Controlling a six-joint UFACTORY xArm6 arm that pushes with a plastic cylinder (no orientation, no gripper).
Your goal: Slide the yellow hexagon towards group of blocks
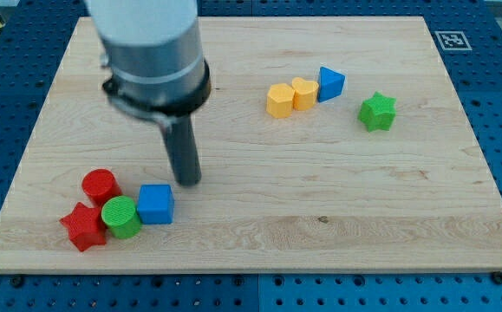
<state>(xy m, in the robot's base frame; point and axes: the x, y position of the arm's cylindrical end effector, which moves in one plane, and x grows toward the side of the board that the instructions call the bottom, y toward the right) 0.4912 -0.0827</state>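
The yellow hexagon [279, 100] lies at the view's upper middle, touching a yellow heart-like block [304, 93], which touches a blue triangle [329, 83]. A green star [377, 112] sits apart to their right. At the lower left a group holds a red cylinder [100, 185], a red star [83, 226], a green cylinder [121, 217] and a blue cube [155, 204]. My tip [188, 181] rests on the board just above and right of the blue cube, far left of the yellow hexagon.
The wooden board [337, 199] lies on a blue perforated table. A fiducial tag [451, 40] marks the board's top right corner. The arm's grey body [151, 52] hangs over the upper left.
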